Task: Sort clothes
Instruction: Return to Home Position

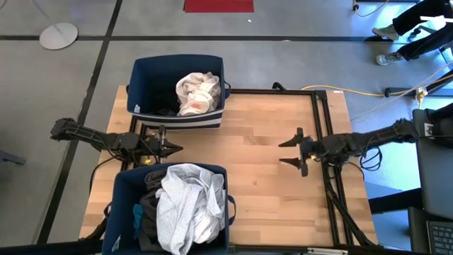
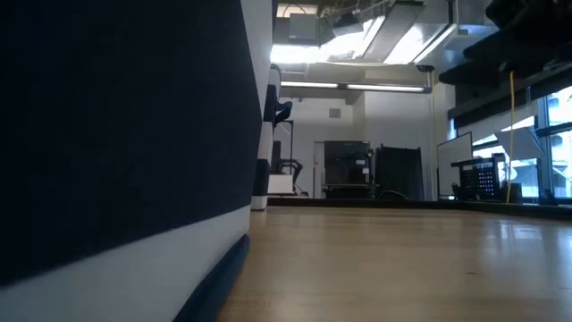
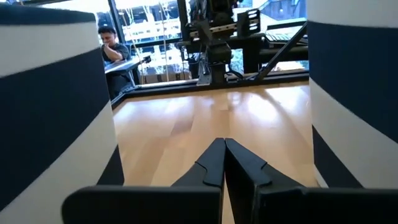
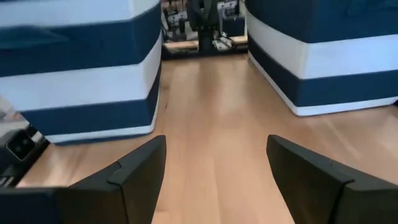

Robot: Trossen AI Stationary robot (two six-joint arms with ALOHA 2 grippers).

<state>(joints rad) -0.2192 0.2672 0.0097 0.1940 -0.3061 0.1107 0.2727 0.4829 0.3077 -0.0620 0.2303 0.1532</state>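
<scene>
A white and cream garment lies in the far dark blue bin. A pale grey-white garment lies on top of teal and dark clothes in the near bin. My left gripper is shut and empty in the gap between the two bins, well above the table; its shut fingertips also show in the left wrist view. My right gripper is open and empty over bare table toward the right; its own view shows only wood between the fingers.
The two bins stand at the table's left half, with a narrow gap between them. The near bin's wall fills the left of the low view. Bare wood lies between the grippers. A person sits beyond the table.
</scene>
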